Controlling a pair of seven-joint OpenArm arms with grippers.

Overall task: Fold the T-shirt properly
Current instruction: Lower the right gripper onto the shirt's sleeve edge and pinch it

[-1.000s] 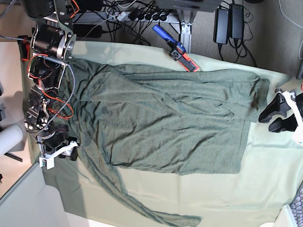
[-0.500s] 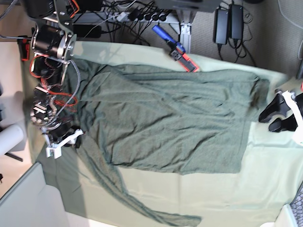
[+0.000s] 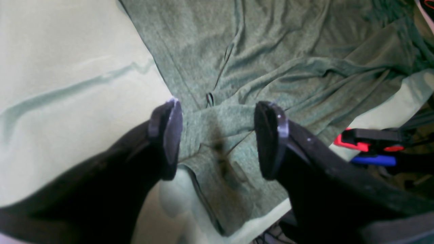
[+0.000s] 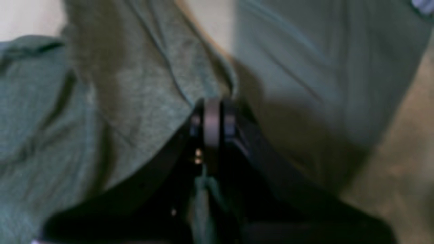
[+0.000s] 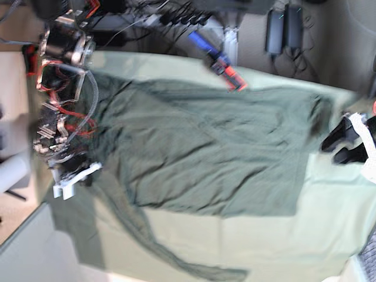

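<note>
The soft knit long-sleeved T-shirt is dark heathered grey-green. The smooth cloth sheet under it is pale mint green.

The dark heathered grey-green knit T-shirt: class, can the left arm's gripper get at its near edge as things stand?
Probably yes: the left gripper stands open over the T-shirt edge, with nothing between.

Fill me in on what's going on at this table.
A two-armed robot is folding a T-shirt spread over a pale green cloth. The right gripper is shut, with a fold of the shirt pinched between its jaws at the shirt's edge. The left gripper is open, its fingers above the shirt's opposite end, with nothing clamped. The shirt lies mostly flat and wrinkled, one long strip trailing toward the table's edge.
</note>
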